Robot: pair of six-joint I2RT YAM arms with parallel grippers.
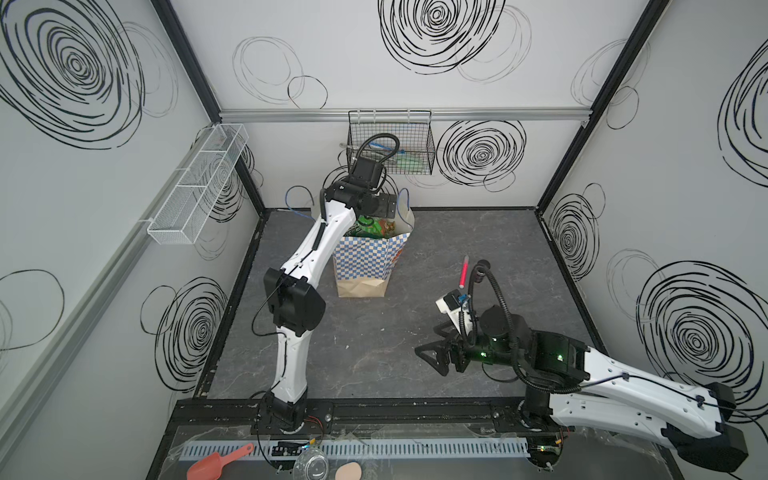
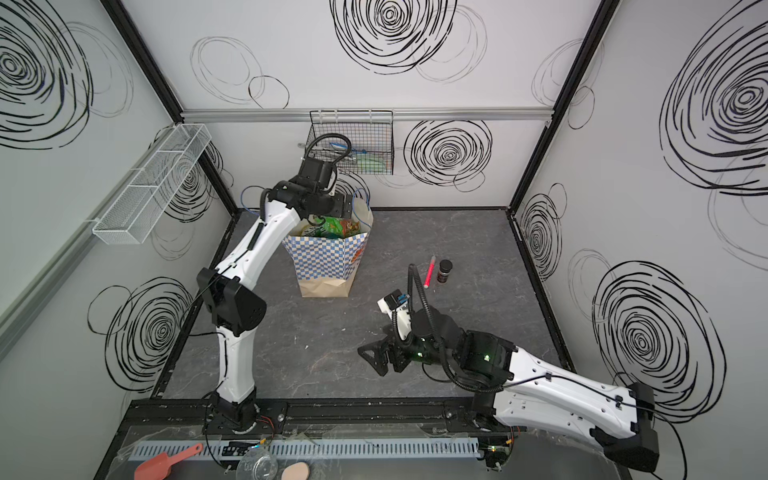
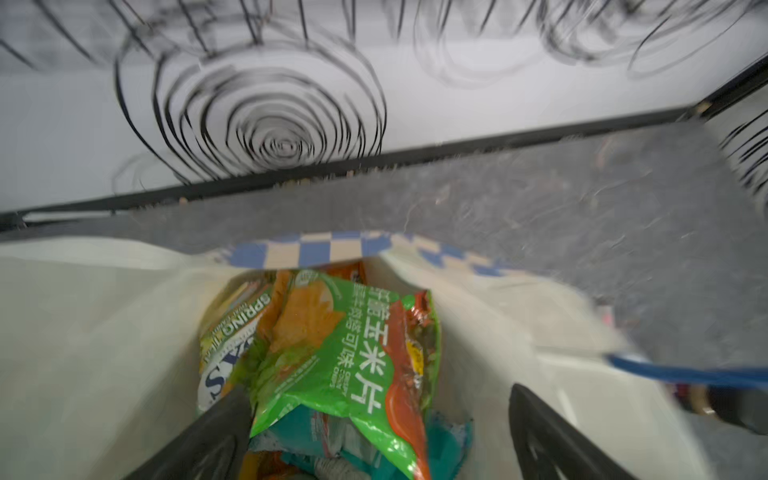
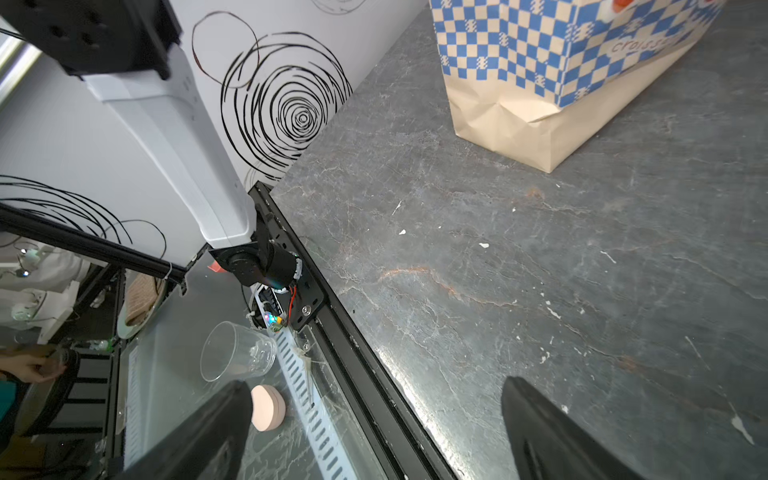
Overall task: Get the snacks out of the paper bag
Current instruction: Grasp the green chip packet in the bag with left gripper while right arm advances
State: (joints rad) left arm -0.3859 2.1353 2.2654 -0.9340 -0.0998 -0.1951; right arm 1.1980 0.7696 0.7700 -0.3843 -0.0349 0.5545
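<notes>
We are hanging our left gripper in the mouth of the paper bag, its jaws spread wide and gripping nothing. Its two dark fingers are straddling the snacks, which are sitting heaped inside the bag. A green packet is lying on top of the heap, with a teal packet showing beneath it and a white-and-green packet beside it. The bag is standing upright on the table. Our right gripper is hovering well above the table, well apart from the bag and to its front right, jaws likewise spread and empty. A red marker and a dark jar are resting to the right of the bag, just beside each other.
</notes>
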